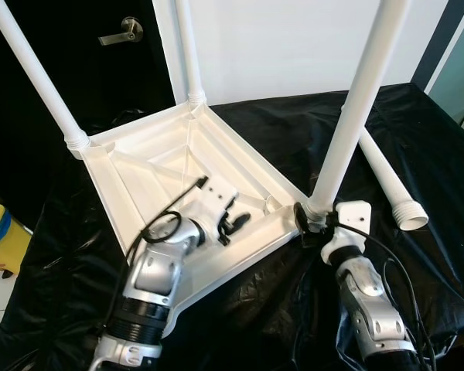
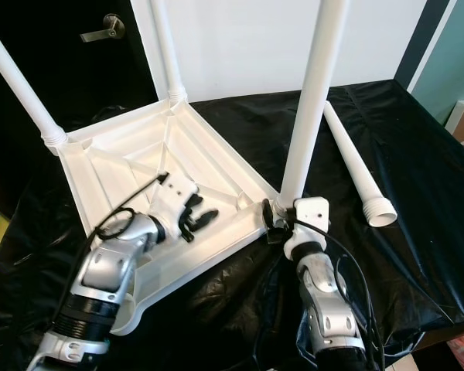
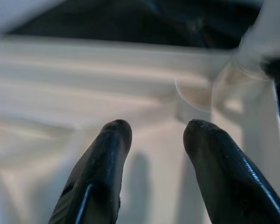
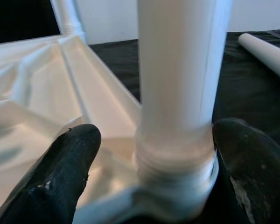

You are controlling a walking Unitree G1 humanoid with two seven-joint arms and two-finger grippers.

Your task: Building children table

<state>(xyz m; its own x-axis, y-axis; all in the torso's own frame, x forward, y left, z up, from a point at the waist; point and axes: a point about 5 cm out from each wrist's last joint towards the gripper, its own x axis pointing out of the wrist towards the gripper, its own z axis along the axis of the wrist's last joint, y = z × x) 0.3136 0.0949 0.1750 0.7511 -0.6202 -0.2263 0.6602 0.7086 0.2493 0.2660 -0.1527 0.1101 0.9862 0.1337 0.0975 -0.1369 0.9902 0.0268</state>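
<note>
Children's table (image 1: 155, 166) lies upside down on the black-covered tabletop (image 1: 425, 147). My right end effector (image 1: 309, 220) straddles the near leg's (image 1: 352, 116) base, fingers apart. My left end effector (image 1: 233, 224) angles over the underside, fingers apart, holding nothing.

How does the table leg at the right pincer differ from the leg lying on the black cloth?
The leg at the right pincer stands upright, screwed into the tabletop corner; the loose leg lies flat on the black cloth, unattached, its open end showing. Both are white tapered tubes.
</note>
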